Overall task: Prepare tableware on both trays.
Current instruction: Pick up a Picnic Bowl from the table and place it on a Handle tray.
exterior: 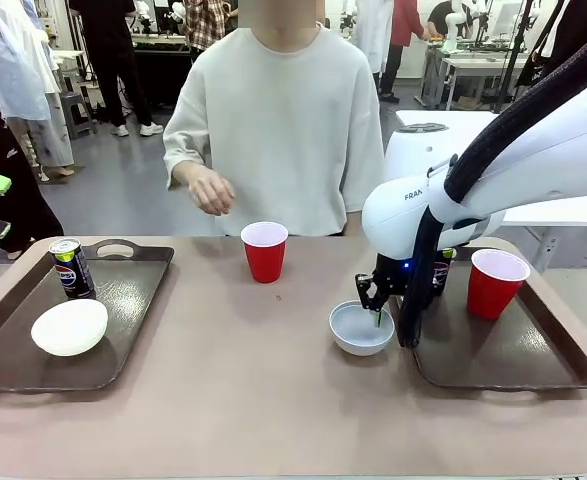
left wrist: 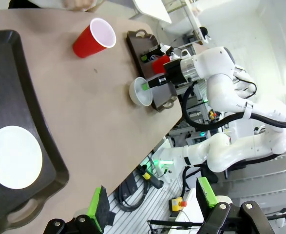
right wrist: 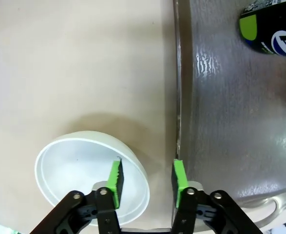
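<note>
Bowl (right wrist: 79, 170) on the bare tabletop (exterior: 223, 390), just beside the right tray (right wrist: 230, 122): the right gripper (right wrist: 146, 178) straddles its near rim, one green pad (right wrist: 114, 176) inside the bowl, the other (right wrist: 179, 175) outside over the gap by the tray's edge. The pads look narrowed toward the rim, though whether they pinch it yet I cannot tell. Beyond the fingers, a Pepsi can (right wrist: 269, 27) stands on that tray. The left gripper (left wrist: 152, 197) has its fingers spread, empty, above the left tray (left wrist: 21, 73) holding a second bowl (left wrist: 13, 157).
</note>
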